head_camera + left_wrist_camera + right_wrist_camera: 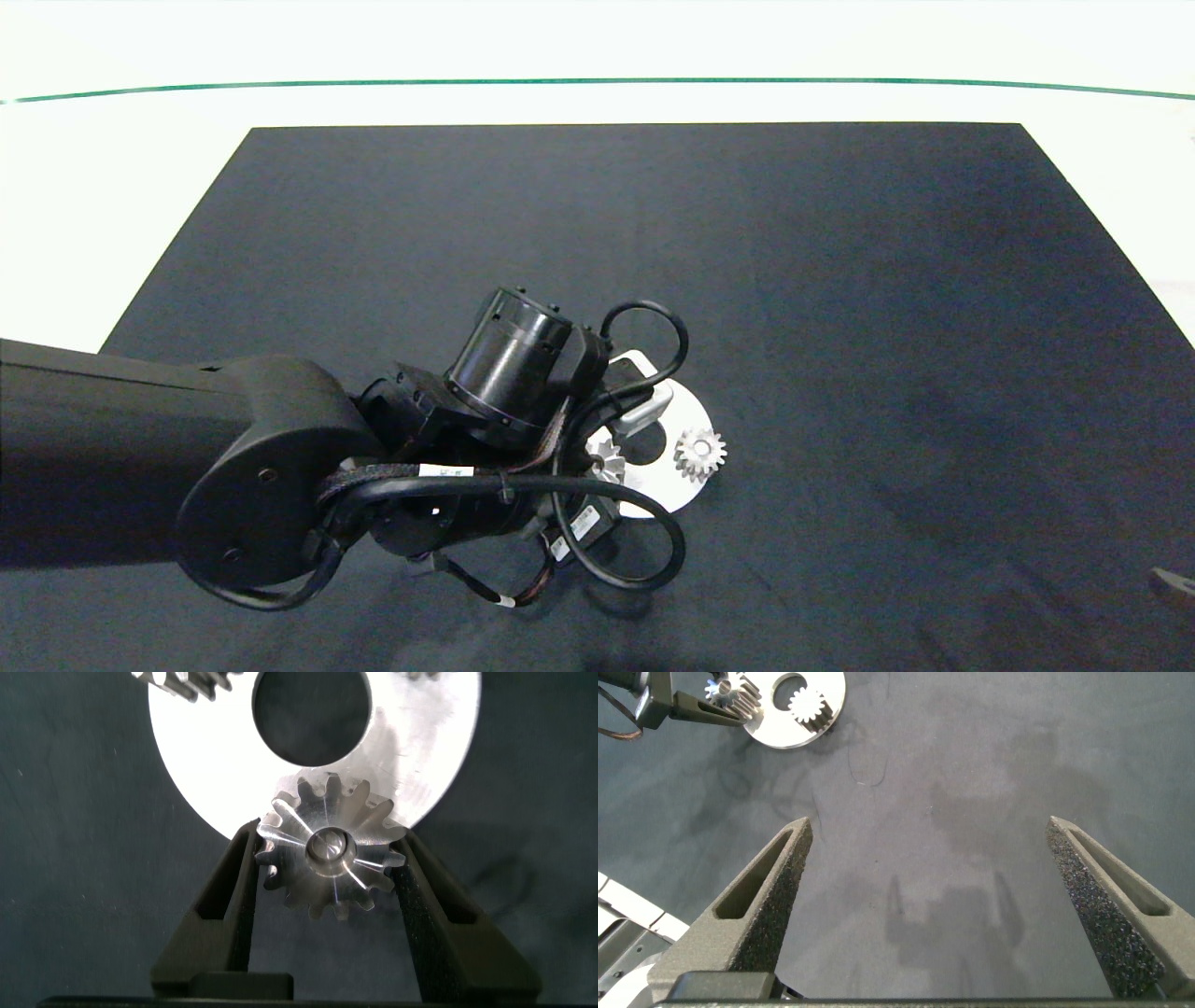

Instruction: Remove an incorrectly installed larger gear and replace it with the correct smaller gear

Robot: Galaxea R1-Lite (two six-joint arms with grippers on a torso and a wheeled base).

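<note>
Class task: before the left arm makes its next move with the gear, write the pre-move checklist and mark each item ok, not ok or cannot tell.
1. Left gripper fingers flank the larger gear on both sides: ok.
2. Fingers firmly clamped on it: cannot tell.
3. Gear lifted off the round plate: cannot tell.
4. Second gear seated on the plate, apart from the grasp: ok.
5. Right gripper open, away over bare mat: ok.

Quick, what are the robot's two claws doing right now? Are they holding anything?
Left gripper: shut on the silver metal gear with long pointed teeth, at the edge of the round white plate.
Right gripper: open, holding nothing, above the dark mat.
</note>
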